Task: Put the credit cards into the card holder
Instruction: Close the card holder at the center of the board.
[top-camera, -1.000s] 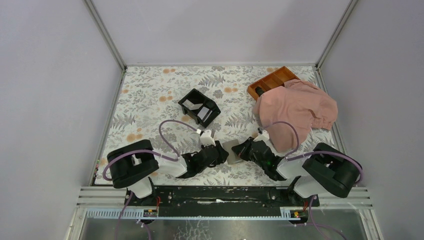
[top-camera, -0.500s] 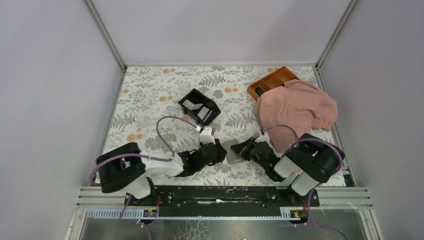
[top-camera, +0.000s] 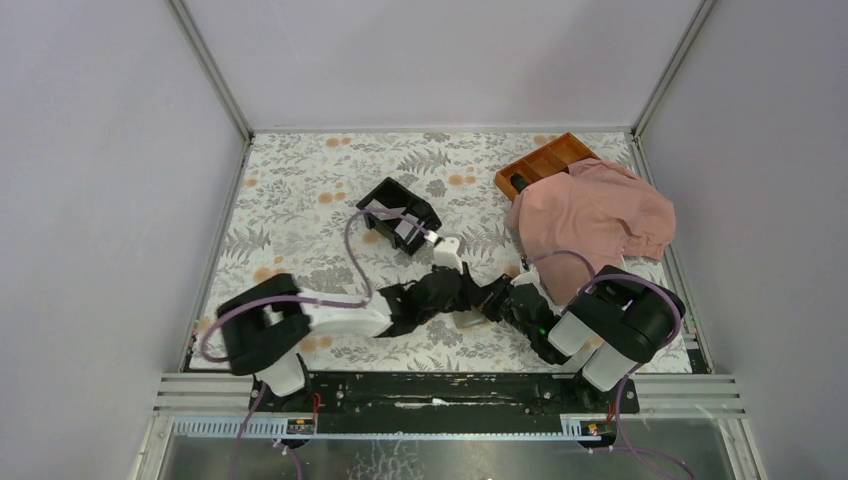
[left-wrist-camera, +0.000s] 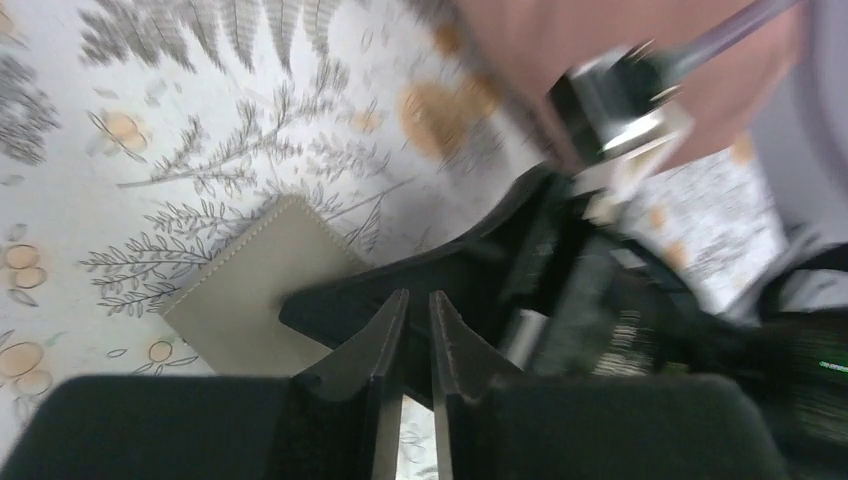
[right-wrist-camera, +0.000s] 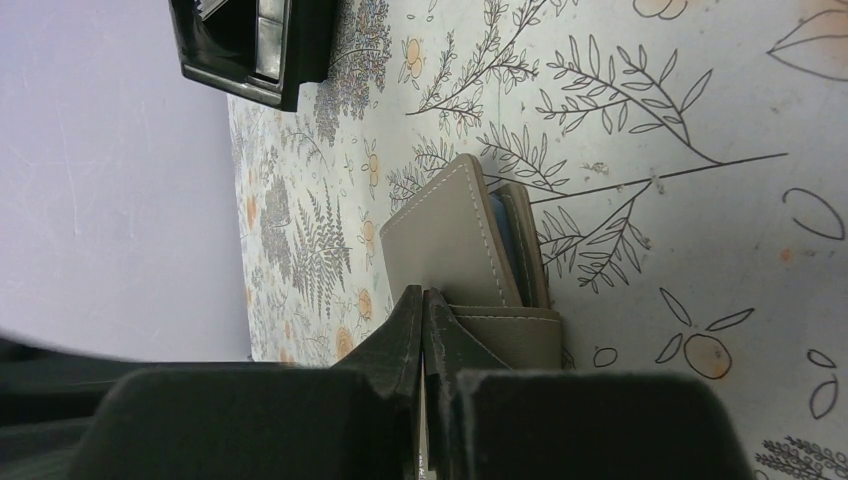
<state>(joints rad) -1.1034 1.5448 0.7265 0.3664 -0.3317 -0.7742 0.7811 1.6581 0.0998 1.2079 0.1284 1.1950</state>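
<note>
card holder on floral table, pinched by right end effector.

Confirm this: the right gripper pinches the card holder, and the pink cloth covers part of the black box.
One error: in the top view the cloth covers part of the orange tray instead. The right gripper does pinch the card holder.

On the fern-printed table we see a black two-compartment box near the middle. At the far right an orange-brown divided tray lies partly under a crumpled pink cloth; one compartment holds something dark, perhaps a small cap.
</note>
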